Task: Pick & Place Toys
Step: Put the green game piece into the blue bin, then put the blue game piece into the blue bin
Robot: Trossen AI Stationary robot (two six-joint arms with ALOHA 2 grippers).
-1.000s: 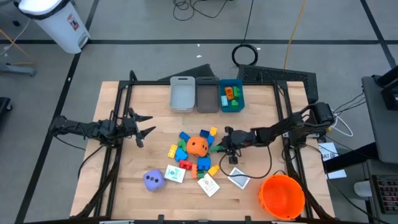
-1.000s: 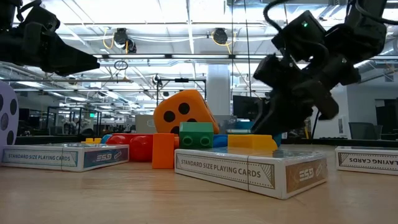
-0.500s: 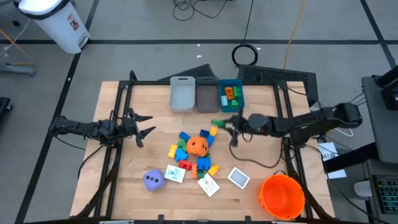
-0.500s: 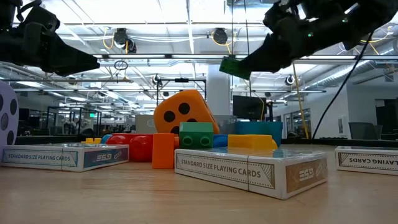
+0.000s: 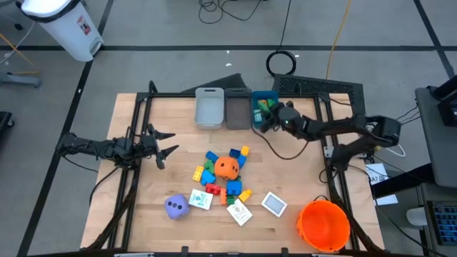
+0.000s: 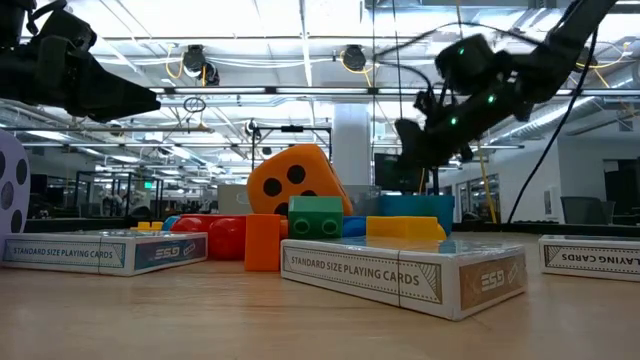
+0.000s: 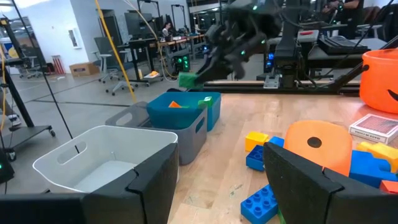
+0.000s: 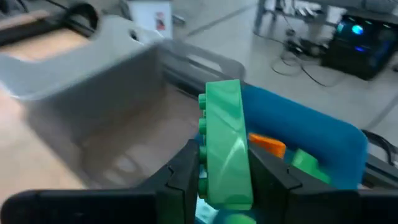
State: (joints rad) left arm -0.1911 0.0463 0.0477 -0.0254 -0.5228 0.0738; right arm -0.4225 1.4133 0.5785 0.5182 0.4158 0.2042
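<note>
**Green block held over blue bin**

The green studded plastic block (image 8: 225,143) is clamped edge-on between the two dark fingers of the right tool (image 5: 266,114), which is closed partway down onto it. In the high view the tool sits at about 1 o'clock from the bench centre, above the blue plastic bin (image 5: 265,109), the rightmost of three bins along the far edge. That bin already contains orange and green pieces (image 8: 268,144). Beside it, toward 11 o'clock, stand the dark grey bin (image 5: 238,108) and the light grey bin (image 5: 209,107).

The remaining toys lie near the centre of the wooden bench (image 5: 143,214): an orange soft die with black dots (image 5: 227,168) ringed by blue, yellow, red and green blocks, a purple soft die (image 5: 176,206) at 7 o'clock, and white card boxes (image 5: 273,204) toward 5 o'clock.

The left tool (image 5: 165,143) hovers at 9 o'clock, fingers spread apart, holding nothing. A big orange bucket (image 5: 324,225) stands at the 4 o'clock corner.
</note>
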